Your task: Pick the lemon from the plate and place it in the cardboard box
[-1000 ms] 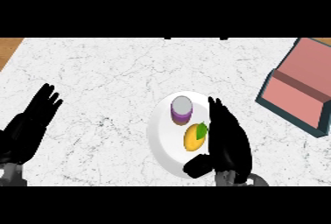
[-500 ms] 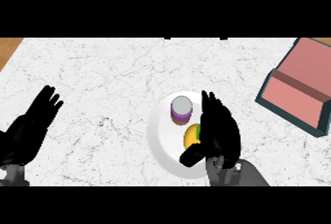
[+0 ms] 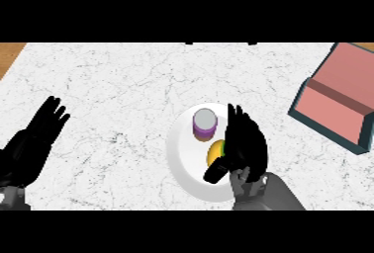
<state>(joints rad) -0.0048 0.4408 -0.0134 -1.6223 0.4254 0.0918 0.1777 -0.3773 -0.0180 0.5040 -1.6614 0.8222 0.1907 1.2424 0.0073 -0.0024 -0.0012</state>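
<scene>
**Right hand over the lemon on the plate**

Nearest the lower edge, the grey right forearm (image 3: 269, 195) rises into view and ends in the black right hand (image 3: 245, 143), which lies over the right part of the white plate (image 3: 182, 165). Its fingers stretch up along the plate's right side, held close together and fairly straight, while the thumb bends in at the lower left, just under the lemon. They are not clamped round the fruit as far as can be seen.

The lemon (image 3: 214, 152) sits on the plate, only a yellow sliver showing at the hand's left edge; the rest is hidden beneath the palm. Just above it on the same plate stands a small purple cup (image 3: 205, 123) with a grey top, beside the fingers.

At the left edge the left hand (image 3: 33, 143) rests on the white marble counter (image 3: 124, 84), fingers straight and slightly spread, holding nothing.

Farthest off, at the upper right, lies the cardboard box (image 3: 340, 96), pinkish inside with dark teal walls, well apart from the plate.
</scene>
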